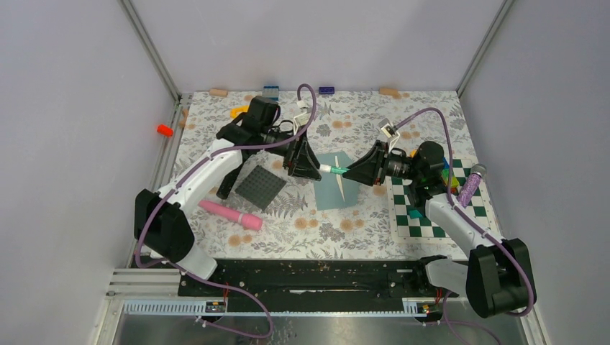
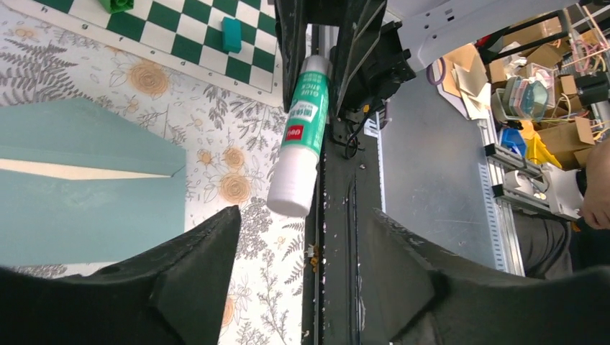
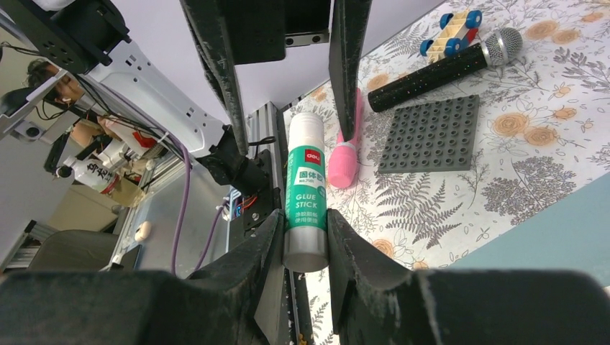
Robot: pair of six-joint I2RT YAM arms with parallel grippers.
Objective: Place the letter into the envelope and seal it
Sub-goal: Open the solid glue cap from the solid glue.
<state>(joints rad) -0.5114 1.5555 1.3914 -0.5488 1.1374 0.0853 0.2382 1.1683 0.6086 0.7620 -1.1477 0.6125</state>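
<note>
Floral-patterned worktop (image 1: 345, 230) with the teal-grey envelope (image 1: 331, 192) lying flat at its centre, a cream sliver showing on it. Above it the right pincer (image 1: 350, 171) is clenched on a green-and-white glue stick (image 1: 335, 169); the left pincer (image 1: 319, 169) faces it, spread wide and released

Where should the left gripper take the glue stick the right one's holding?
On the glue stick, grip the white end, the free one: the right gripper clamps the base. Come head-on along the stick's axis with the left gripper open, a finger on either side of the round barrel.
</note>
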